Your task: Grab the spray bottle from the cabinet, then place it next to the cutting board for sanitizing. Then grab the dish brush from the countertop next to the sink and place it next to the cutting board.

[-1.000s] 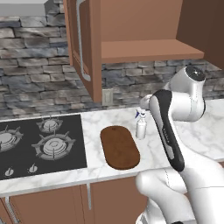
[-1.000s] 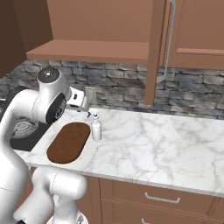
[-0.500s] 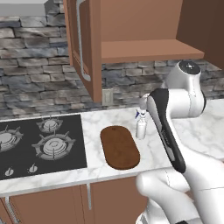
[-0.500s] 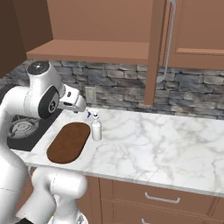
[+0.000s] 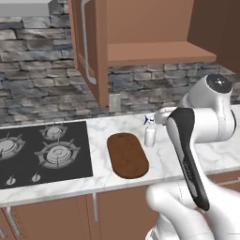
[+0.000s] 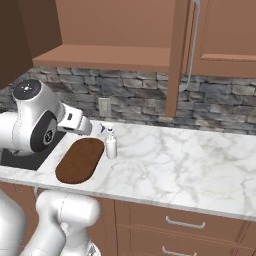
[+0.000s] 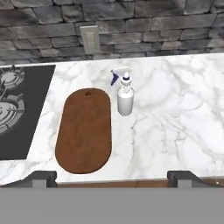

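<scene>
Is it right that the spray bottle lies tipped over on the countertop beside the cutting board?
Not quite. The spray bottle stands upright, not tipped over, as the hand view shows. It is on the countertop beside the cutting board, as you said.

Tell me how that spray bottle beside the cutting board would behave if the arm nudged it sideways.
The spray bottle stands upright on a narrow base with its trigger head on top, so a high push would probably tip it. Its body looks pale and translucent, likely light plastic, so it may skid on the smooth marble countertop. Tipped, its round body could roll toward the cutting board.
</scene>
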{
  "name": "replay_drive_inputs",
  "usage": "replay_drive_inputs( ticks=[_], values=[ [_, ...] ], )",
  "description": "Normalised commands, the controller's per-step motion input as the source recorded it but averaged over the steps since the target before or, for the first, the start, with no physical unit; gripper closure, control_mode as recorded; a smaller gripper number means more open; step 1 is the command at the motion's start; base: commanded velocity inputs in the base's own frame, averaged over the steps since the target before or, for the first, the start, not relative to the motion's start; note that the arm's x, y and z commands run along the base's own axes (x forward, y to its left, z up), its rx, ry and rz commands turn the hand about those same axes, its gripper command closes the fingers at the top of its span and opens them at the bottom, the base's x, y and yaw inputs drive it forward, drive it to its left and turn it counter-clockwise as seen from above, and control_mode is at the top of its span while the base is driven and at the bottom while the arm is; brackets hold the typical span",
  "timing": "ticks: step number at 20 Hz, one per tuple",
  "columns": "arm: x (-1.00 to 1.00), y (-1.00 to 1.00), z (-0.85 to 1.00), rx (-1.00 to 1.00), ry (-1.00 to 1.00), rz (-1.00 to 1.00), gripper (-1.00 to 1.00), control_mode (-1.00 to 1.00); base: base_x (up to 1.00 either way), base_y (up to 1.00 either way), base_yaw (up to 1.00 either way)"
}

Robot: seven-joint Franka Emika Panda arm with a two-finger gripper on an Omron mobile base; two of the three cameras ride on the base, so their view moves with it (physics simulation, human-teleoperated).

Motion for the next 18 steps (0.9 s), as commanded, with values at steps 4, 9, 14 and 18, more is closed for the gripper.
replay_drive_inputs(
  ticks=[4, 9, 14, 18],
  values=[
    [0.0, 0.0, 0.0, 0.0, 0.0, 0.0, -1.0, 1.0, -0.48, 0.0, 0.0],
    [0.0, 0.0, 0.0, 0.0, 0.0, 0.0, -1.0, 1.0, -0.64, 0.01, 0.0],
    [0.0, 0.0, 0.0, 0.0, 0.0, 0.0, -1.0, 1.0, -0.75, 0.11, 0.0],
    [0.0, 0.0, 0.0, 0.0, 0.0, 0.0, -1.0, 1.0, -0.62, 0.32, 0.02]
  ],
)
